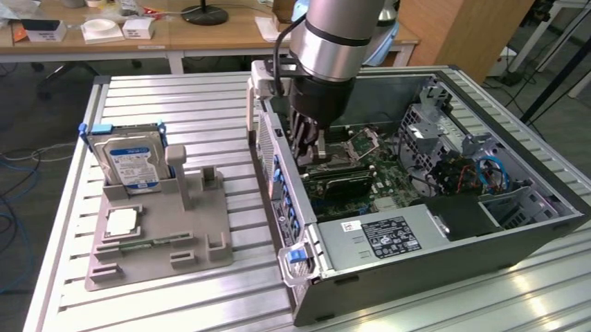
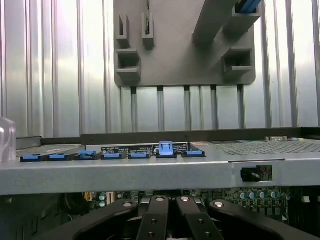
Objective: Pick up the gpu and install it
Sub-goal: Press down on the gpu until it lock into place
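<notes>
**Exterior view**
- My gripper (image 1: pixel 309 146): reaching down inside the open computer case (image 1: pixel 517 235), fingers drawn tight together.
- Gpu (image 1: pixel 340 182): a dark flat card just below my fingertips, down on the motherboard (image 1: pixel 392 181). I cannot tell whether my fingers are touching it.
- Power supply (image 1: pixel 388 238): beyond the card from my fingers, near the case's end wall. It has a black label with white print and a small white sticker beside it, and neither is readable.
- Blue cables (image 1: pixel 494 173): well apart from my fingers, toward the exterior view's right.
- Grey tray (image 1: pixel 212 228): outside the case, toward the exterior view's left, on the slotted metal table (image 1: pixel 203 104).
- Hard drive (image 1: pixel 129 162): standing upright in the tray. Its label is blue and white, with text too small to read.
- Processor chip (image 1: pixel 122 223) and memory stick (image 1: pixel 148 242): in the tray, the chip lying flat and the stick standing on its long edge.

**Wrist view**
- My gripper (image 2: pixel 169 202): black fingers (image 2: pixel 152 220) pressed close together.
- Case wall (image 2: pixel 150 172): just past my fingertips, with a row of blue clips (image 2: pixel 165 149) on it. One clip stands raised. The strip of print beside the clips is unreadable.
- Tray (image 2: pixel 185 60) and table (image 2: pixel 50 75): beyond that wall.
</notes>
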